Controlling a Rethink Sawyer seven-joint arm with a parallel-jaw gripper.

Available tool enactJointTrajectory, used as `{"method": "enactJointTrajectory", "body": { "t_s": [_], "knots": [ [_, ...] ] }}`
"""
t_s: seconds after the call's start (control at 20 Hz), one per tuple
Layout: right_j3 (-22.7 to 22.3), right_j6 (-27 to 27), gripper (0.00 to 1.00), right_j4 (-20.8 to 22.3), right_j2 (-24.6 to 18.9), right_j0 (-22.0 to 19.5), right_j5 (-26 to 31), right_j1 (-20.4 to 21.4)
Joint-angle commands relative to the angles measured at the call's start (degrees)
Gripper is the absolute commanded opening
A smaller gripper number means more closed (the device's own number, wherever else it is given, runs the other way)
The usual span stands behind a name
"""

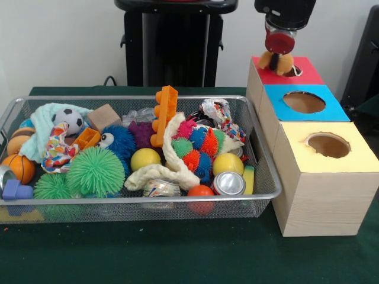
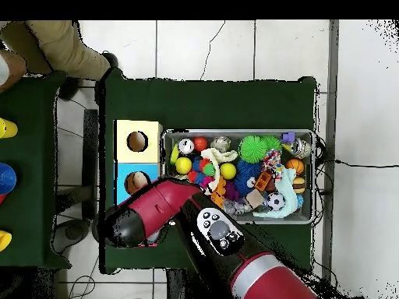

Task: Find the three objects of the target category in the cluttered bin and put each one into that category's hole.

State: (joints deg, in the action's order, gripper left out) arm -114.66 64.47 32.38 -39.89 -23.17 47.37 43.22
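The large shallow silver wire-mesh bin (image 1: 260, 155) with a thick metal rim sits on the dark green table cloth (image 1: 177, 254), just beside a row of three pale wooden boxes. The box with the yellow top (image 1: 349, 160) is nearest the camera, the box with the blue top (image 1: 334, 109) is in the middle, and the box with the red top (image 1: 311, 71) is farthest; each has a round hole. The red and black gripper (image 1: 277, 59) hangs over the red top's hole, pinching a small orange-tan soft object (image 1: 283, 63) at the hole's edge. The bin is crowded: a green spiky rubber ball (image 1: 95, 171), a plain yellow ball (image 1: 145, 158), an orange plastic building brick (image 1: 164, 112), a silver drink can (image 1: 228, 183), a small soccer ball (image 1: 70, 120). In the overhead view the arm (image 2: 156, 206) covers the red box.
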Motion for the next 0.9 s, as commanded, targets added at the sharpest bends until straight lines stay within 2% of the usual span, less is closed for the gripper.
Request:
{"method": "enactJointTrajectory", "body": {
  "t_s": [0.05, 0.25, 0.9],
  "knots": [
    [-0.66, 9.48, 0.0, 1.24, 4.74, 1.9, -2.42, -0.25],
    [-0.83, 11.17, 0.0, 0.33, 5.69, 3.75, -3.11, 0.82],
    [0.63, 11.21, 0.0, -1.71, 8.05, 7.02, -2.73, 0.93]
  ]
}}
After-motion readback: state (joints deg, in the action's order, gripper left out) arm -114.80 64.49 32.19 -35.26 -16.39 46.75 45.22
